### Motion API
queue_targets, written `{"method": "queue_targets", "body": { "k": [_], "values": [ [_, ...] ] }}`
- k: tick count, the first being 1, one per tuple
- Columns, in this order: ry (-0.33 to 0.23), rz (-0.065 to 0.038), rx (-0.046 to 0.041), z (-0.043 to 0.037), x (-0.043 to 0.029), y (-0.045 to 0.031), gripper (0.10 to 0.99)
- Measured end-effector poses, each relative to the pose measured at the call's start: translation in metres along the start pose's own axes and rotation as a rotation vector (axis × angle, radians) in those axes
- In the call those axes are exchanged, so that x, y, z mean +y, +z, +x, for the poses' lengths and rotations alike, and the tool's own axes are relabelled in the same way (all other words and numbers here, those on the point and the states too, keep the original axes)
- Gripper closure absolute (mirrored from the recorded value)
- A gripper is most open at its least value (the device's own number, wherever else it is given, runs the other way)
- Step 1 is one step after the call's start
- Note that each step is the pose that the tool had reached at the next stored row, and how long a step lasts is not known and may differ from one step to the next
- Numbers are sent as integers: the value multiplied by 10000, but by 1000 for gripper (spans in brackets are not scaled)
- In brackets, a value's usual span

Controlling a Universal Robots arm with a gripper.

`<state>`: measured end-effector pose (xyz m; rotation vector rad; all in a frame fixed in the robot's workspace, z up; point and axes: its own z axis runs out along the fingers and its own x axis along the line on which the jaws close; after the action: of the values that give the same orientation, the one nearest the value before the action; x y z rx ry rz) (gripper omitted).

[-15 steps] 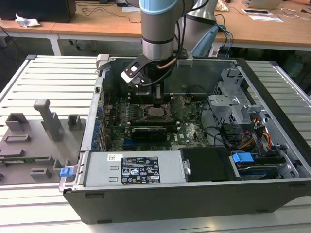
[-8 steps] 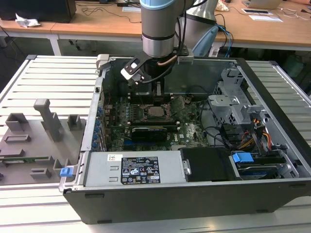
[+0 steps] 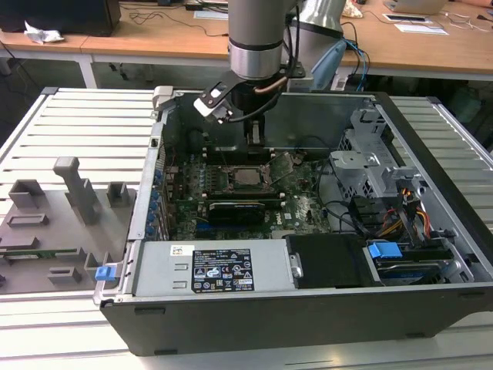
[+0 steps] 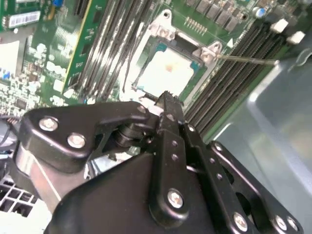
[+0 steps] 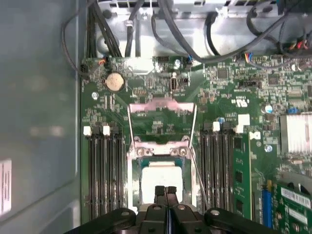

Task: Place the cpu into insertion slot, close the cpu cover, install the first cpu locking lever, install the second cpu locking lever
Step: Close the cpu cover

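In the exterior view, the claw (image 3: 254, 140) hangs inside the open computer case (image 3: 431, 254). It is just above the cpu (image 3: 248, 176).

In the second wrist view, the claw (image 4: 165, 100) is pressed together and pinches nothing. The cpu (image 4: 168, 73) lies flat in the insertion slot (image 4: 207, 52), just past the claw tips.

In the first wrist view, the claw (image 5: 165, 191) is over the near edge of the cpu (image 5: 161, 176). The cpu cover (image 5: 162, 108) is flipped open. It lies on the far side of the insertion slot (image 5: 161, 152), straight ahead of the claw.
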<state>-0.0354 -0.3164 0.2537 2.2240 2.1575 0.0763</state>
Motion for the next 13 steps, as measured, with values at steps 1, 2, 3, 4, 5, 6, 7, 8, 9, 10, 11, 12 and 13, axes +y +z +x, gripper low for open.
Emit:
{"method": "queue_targets", "body": {
  "k": [1, 2, 3, 4, 5, 6, 7, 8, 9, 10, 11, 12, 13],
  "values": [
    [-2, 38, -2, 1, 53, 3, 980],
    [-1, 59, -2, 2, 84, 6, 980],
    [-2, 93, -1, 4, 134, 11, 980],
    [-3, 130, -5, 5, 178, 13, 980],
    [-2, 138, -7, 5, 194, 7, 980],
    [-1, 138, -5, 6, 195, -16, 980],
    [-2, 137, -4, 6, 198, -50, 980],
    [-3, 137, -4, 6, 201, -74, 980],
    [-4, 138, -5, 6, 203, -83, 980],
    [-5, 138, -5, 6, 206, -87, 980],
    [-2, 136, -2, 7, 229, -86, 980],
    [-3, 139, -4, 8, 249, -86, 980],
    [-3, 140, -4, 8, 269, -85, 980]
  ]
}}
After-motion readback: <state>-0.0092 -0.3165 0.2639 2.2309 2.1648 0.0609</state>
